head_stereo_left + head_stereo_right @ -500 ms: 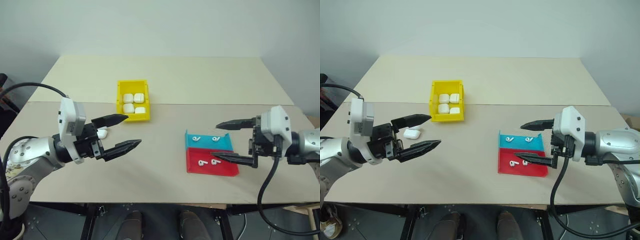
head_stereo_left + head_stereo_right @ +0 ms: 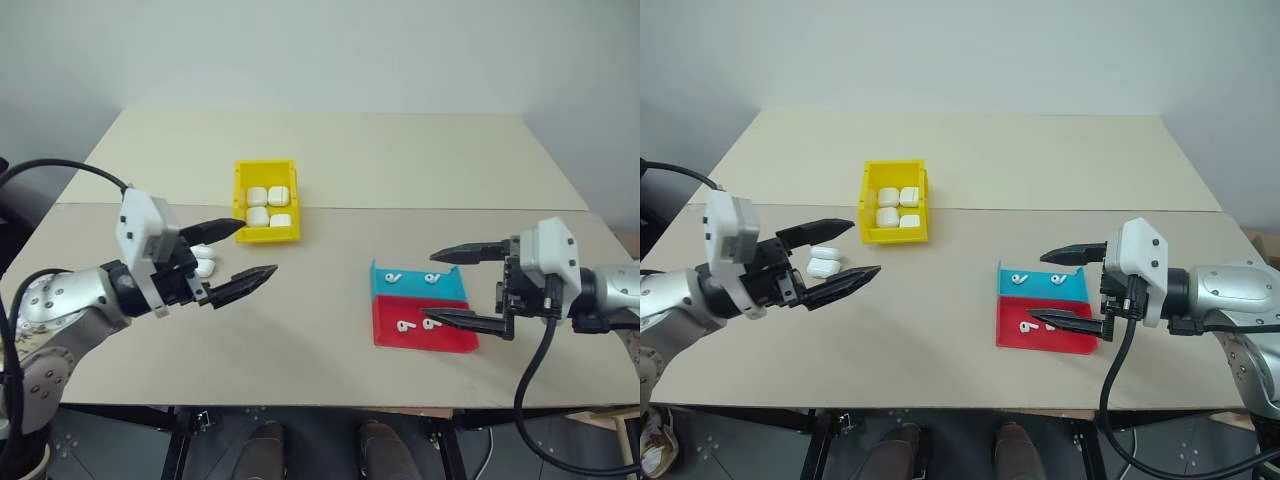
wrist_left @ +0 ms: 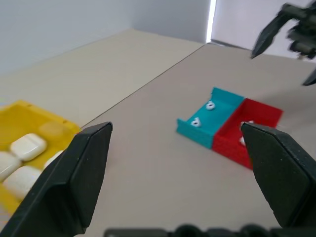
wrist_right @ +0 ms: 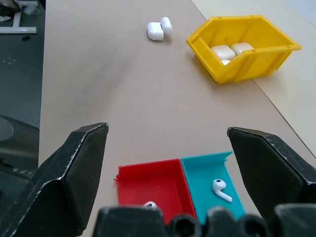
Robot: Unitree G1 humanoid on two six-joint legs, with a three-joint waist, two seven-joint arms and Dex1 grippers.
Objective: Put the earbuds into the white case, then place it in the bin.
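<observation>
Lab setup: bare table [image 2: 330, 160], blank wall [image 2: 330, 50].

From my head cameras the left gripper [image 2: 840, 257] partly covers the white case [image 2: 824, 262] on the table. In the right wrist view, the red tray's [image 4: 148, 182] earbud [image 4: 148, 204] is mostly cut off behind the gripper base.
</observation>
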